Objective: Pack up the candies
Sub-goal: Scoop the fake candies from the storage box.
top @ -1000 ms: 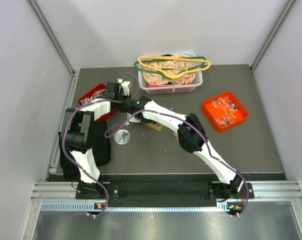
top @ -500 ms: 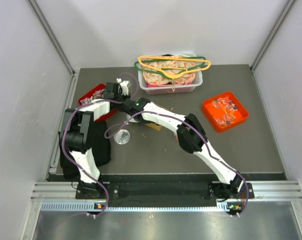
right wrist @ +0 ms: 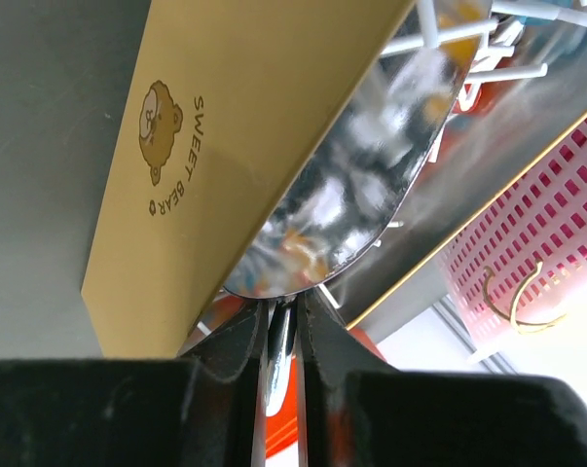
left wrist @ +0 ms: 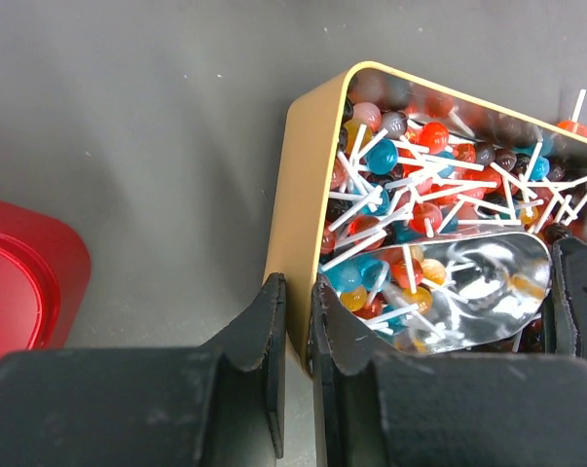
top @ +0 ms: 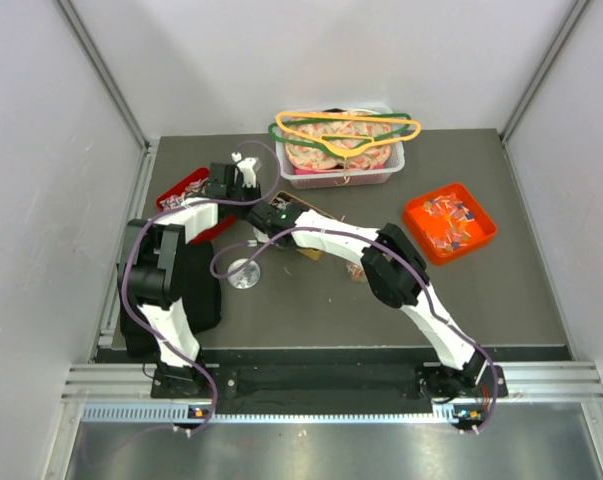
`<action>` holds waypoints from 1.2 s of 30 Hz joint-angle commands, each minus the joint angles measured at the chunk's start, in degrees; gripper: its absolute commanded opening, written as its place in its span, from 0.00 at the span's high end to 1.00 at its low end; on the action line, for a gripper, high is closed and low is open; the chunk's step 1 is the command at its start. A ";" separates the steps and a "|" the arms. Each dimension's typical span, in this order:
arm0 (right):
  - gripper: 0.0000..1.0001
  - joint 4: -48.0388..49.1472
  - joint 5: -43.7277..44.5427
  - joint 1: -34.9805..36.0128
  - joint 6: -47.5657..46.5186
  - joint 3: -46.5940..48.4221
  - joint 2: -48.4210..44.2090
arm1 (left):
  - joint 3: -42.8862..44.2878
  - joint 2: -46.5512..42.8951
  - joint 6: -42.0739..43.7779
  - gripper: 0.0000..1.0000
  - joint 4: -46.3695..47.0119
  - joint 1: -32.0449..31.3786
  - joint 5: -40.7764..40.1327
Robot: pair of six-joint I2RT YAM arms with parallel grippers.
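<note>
— What do your arms look like, from the base rail (top: 321, 382) upward?
— Your left arm (top: 171, 322) and right arm (top: 436, 325) wear white shells broken by bulky black joint housings; where each meets the base rail you see a black block with a small orange spot beside it.
— And the wiring?
— A purple cable (top: 127, 270) runs loose along each arm, all the way out from the base rail.
— The ends farthest from the base rail?
— Your left gripper (left wrist: 295, 292) and right gripper (right wrist: 285, 313) carry matte black moulded fingers (left wrist: 264, 360); tapered, smooth-faced, on blocky black bodies.
</note>
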 commanded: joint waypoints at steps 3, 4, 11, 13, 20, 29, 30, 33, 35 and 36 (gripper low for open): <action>1.00 19.59 -8.40 -4.18 13.56 -1.98 -1.04 | 0.35 -5.36 -2.72 1.00 0.13 -1.71 12.09; 1.00 19.50 -9.01 -4.53 14.00 -2.25 -1.13 | 0.44 -5.36 -2.72 1.00 0.13 -1.71 12.09; 1.00 21.24 -13.06 -5.59 18.14 -5.49 -2.62 | 0.79 -5.89 -2.81 1.00 0.13 -1.71 12.88; 1.00 22.14 -14.72 -5.85 18.22 -7.42 -4.55 | 0.70 -5.89 -2.81 1.00 0.04 -1.71 12.79; 1.00 19.42 -21.32 -8.14 19.19 -7.87 -6.58 | 0.35 -5.89 -2.37 1.00 -0.22 -1.63 12.79; 1.00 15.81 -23.42 -9.81 17.96 -3.57 -5.44 | 0.35 -5.53 -2.64 1.00 0.04 -1.63 12.79; 1.00 15.64 -25.17 -10.07 18.48 -3.22 -5.52 | 0.44 -5.36 -2.72 1.00 -0.05 -1.63 12.79; 1.00 15.64 -26.42 -10.69 19.63 -2.17 -5.44 | 0.26 -5.53 -2.72 1.00 0.04 -1.63 12.70; 1.00 15.38 -26.86 -10.69 20.59 -1.81 -5.44 | 0.17 -5.45 -2.72 1.00 0.13 -1.63 12.79; 1.00 14.33 -26.86 -10.78 21.47 0.63 -4.39 | 0.09 -5.45 -2.81 1.00 0.04 -1.63 12.70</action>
